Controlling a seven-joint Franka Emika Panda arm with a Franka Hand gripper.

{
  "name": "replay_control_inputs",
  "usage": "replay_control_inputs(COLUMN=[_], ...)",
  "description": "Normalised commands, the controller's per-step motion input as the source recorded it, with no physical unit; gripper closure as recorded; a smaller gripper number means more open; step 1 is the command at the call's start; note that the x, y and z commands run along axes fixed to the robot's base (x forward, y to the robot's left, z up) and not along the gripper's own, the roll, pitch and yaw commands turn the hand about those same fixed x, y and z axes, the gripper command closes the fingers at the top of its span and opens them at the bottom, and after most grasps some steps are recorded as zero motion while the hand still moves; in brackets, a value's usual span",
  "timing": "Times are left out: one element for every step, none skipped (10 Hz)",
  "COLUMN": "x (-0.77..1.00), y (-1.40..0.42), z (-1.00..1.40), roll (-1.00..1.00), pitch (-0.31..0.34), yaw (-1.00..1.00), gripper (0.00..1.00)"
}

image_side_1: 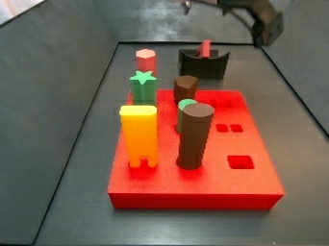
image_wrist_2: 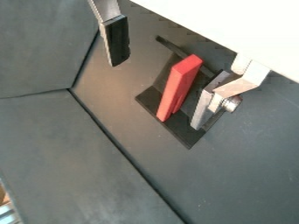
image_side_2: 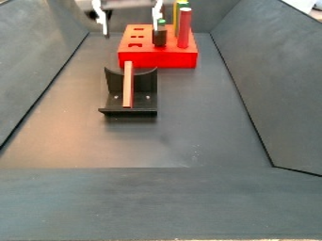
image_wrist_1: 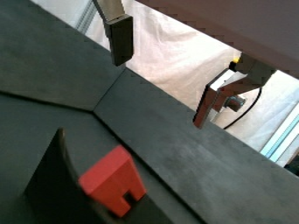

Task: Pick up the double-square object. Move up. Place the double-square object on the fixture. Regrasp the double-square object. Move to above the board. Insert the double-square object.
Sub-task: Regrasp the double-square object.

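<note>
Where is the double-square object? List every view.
Wrist view: double-square object on the fixture, open gripper above.
Wrist view: leaning on the fixture.
Side view: upper middle, upright at the fixture, beyond the board.
Side view: left of centre, on the fixture.
Shared landmark: fixture.

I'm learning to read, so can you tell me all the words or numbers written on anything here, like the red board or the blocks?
No text: nothing readable shows in any view.
The board, the double-square object leaning on the fixture and the yellow block are plain, with no labels.
The claw, open above the fixture, carries no marking either.
</note>
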Motion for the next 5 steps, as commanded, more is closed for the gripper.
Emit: replay_control_inputs(x=[0.1, 0.11, 0.12, 0.13, 0.14], y=[0.03, 0.02, 0.02, 0.01, 0.01], z=[-1.0, -1.0, -1.0, -1.0, -1.0], roll=[0.11, 0.1, 0.09, 0.08, 0.08], pitch=[-0.044, -0.051, -0.05, -0.051, -0.042], yaw=[0.09, 0.07, 0.06, 0.04, 0.03], gripper=[0.0, 0.0, 0.0, 0.0, 0.0])
